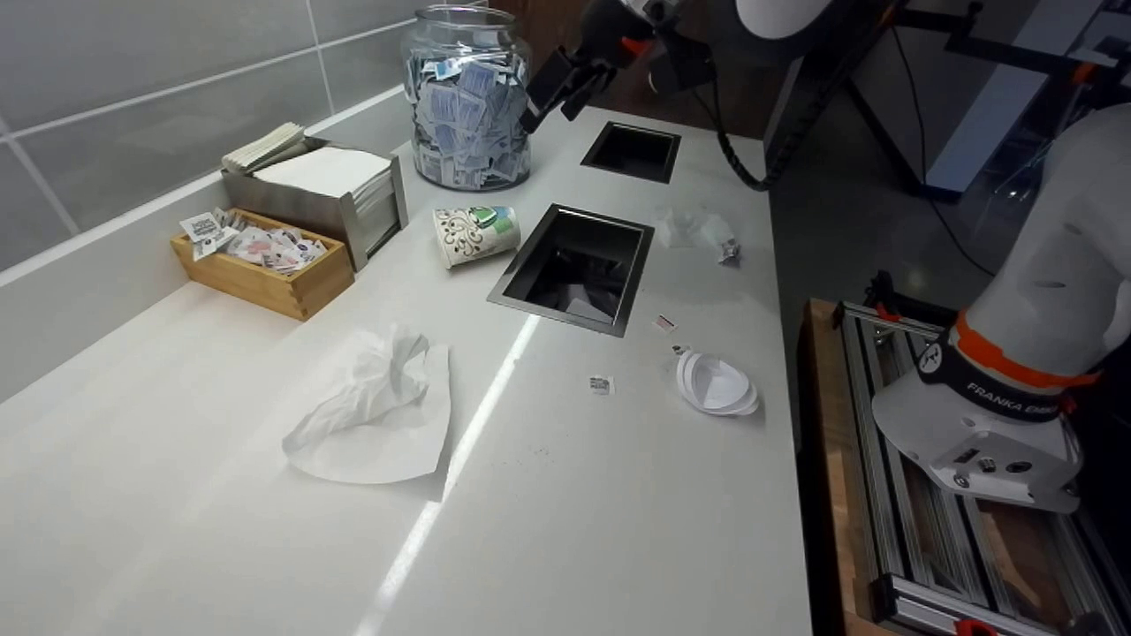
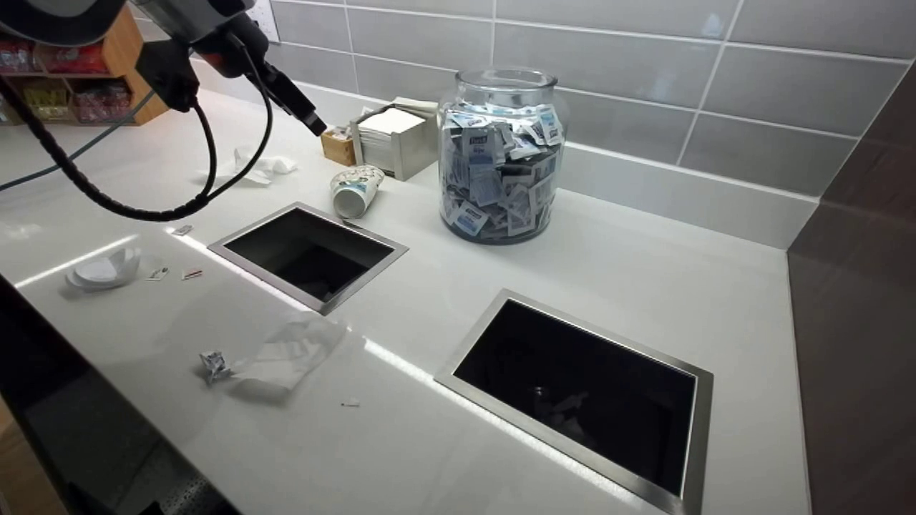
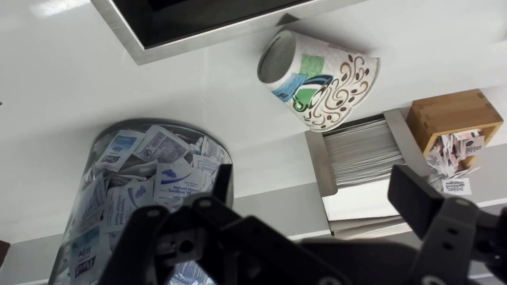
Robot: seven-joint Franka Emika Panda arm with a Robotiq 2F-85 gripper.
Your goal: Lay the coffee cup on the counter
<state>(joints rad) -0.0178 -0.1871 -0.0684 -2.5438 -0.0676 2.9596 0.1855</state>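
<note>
The coffee cup is a white paper cup with brown swirls and a green-and-blue print. It lies on its side on the white counter (image 1: 618, 503), as seen in both exterior views (image 1: 477, 236) (image 2: 358, 187). In the wrist view the cup (image 3: 323, 85) shows its narrower, recessed end towards a square opening. Its wider rim looks dented. My gripper (image 3: 313, 186) is open and empty, with its fingers wide apart. In the exterior views the gripper (image 1: 551, 111) (image 2: 315, 123) is raised above the counter, apart from the cup.
A glass jar of wipe packets (image 1: 468, 115) stands near the gripper. A metal napkin holder (image 1: 375, 212) and a wooden packet box (image 1: 265, 283) are along the wall. Two metal-framed openings (image 2: 315, 304) (image 2: 705, 422) cut the counter. Crumpled paper (image 1: 380, 424) and filters (image 1: 714, 385) lie about.
</note>
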